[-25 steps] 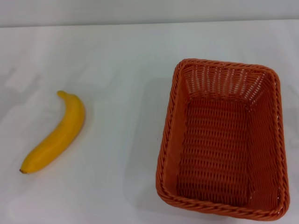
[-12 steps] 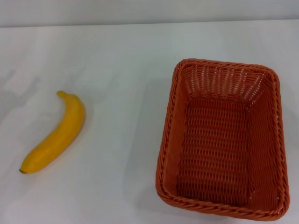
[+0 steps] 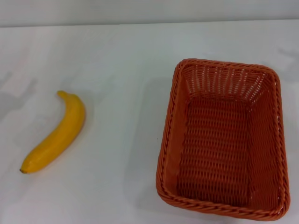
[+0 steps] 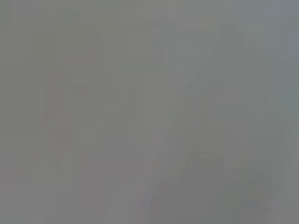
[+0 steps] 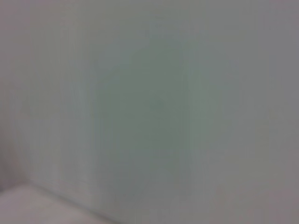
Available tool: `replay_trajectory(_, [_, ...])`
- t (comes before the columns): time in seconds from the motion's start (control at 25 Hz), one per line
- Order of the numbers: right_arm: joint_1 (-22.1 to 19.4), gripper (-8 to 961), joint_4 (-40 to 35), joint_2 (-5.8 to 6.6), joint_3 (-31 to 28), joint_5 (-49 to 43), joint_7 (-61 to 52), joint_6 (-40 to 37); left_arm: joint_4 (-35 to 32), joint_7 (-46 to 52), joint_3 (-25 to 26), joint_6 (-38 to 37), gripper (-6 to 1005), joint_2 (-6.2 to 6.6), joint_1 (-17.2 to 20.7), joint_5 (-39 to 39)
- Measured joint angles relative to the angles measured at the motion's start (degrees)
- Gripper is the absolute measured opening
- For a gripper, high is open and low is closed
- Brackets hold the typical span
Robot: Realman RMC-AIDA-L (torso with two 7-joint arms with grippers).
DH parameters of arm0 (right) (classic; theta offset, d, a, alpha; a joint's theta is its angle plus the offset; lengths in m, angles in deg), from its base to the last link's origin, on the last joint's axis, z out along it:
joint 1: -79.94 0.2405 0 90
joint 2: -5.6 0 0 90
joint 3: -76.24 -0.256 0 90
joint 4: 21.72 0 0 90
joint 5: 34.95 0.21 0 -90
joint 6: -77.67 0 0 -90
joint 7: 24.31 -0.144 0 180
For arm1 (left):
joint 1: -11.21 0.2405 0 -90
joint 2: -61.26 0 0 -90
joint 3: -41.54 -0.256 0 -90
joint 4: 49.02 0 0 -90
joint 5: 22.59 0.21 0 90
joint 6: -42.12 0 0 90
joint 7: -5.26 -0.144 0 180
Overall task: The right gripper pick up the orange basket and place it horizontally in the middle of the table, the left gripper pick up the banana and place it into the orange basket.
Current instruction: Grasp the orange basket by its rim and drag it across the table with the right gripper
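Head view: the basket [image 3: 223, 140] sits on the robot's right side of the white counter [image 3: 121, 60], its long axis running away from the robot, its near rim close to the counter's near edge. It is orange-red wicker-style weave with a braided rim, sloping openwork walls and a tight ribbed floor, and holds nothing. The banana [image 3: 55, 134] lies well apart on the left, smooth yellow-orange, gently curved, dark tip toward the robot, stem pointing away. Neither tool shows here, so nothing is gripped.

Left wrist view: only a flat grey blur; the left tool is out of sight, and whether it is open or closed is unknown.

Right wrist view: a pale blank surface with a lighter strip in one corner; the right tool is likewise out of sight.

The step in hand looks like the right tool's approach to the basket. A pinch across the braided rim of one long wall should hold best; then lift, turn it crosswise and set it mid-counter, clear of the banana.
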Motion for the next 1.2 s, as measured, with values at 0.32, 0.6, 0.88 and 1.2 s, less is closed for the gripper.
replay_trajectory(0.32, [9.07,759,-13.47,2.89,11.27,-17.83,-18.35,3.29,0.08,0.04,0.00,-0.11,875,0.01,-0.08,-0.01])
replay_trajectory(0.6, [21.95,760,-12.56,3.94,17.03,-30.21,-23.75,12.01,0.08,0.05,-0.08,0.09,872,-0.04,0.05,-0.07])
replay_trajectory(0.88, [33.90,759,0.09,1.61,25.46,-44.68,-23.88,13.63,0.02,0.05,-0.31,0.91,870,-0.18,0.65,-0.04])
replay_trajectory(1.2, [41.45,757,13.69,-2.20,26.73,-56.17,-22.61,11.35,-0.31,-0.02,-0.48,1.96,867,-0.65,1.56,-0.01])
